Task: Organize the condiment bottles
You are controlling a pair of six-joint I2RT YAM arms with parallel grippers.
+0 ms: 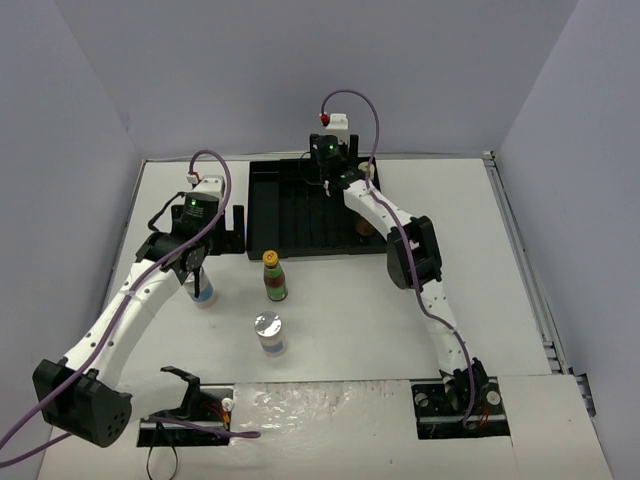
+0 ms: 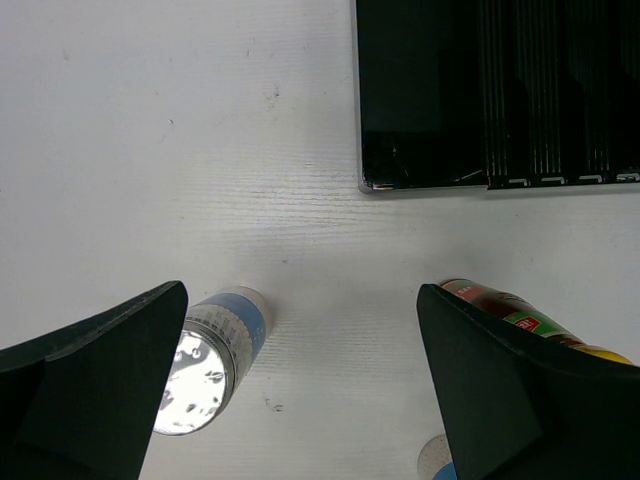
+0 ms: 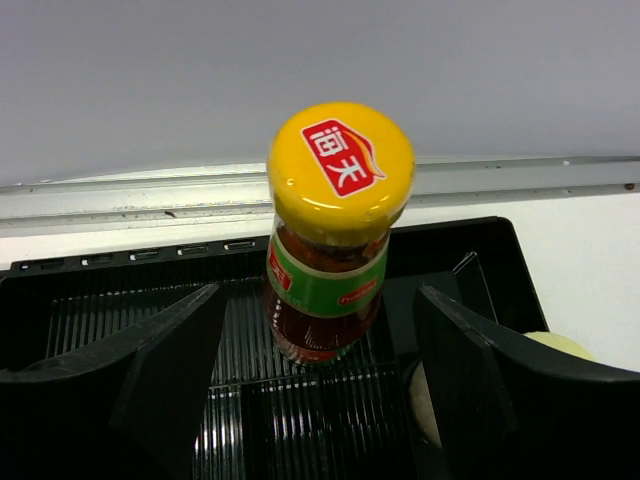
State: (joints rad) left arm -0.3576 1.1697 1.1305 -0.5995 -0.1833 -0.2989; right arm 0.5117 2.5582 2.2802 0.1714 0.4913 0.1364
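A slim red, green-labelled bottle [image 3: 330, 250] with a yellow cap stands upright in the black ridged tray [image 1: 290, 215]. My right gripper [image 3: 320, 300] is open, one finger on each side of the bottle and not touching it; in the top view it [image 1: 325, 185] hangs over the tray's back. A second slim yellow-capped bottle [image 1: 274, 277] stands on the table before the tray. One silver-capped, blue-labelled jar [image 2: 215, 355] sits by my open left gripper's [image 2: 300, 330] left finger. Another such jar [image 1: 269, 332] stands nearer the bases. A cream, yellow-topped bottle [image 3: 560, 345] sits at the tray's right.
The tray's near-left corner [image 2: 420, 100] lies ahead of my left gripper. A brownish bottle [image 1: 366, 228] stands at the tray's right edge, partly hidden by my right arm. Grey walls close the table at the back and sides.
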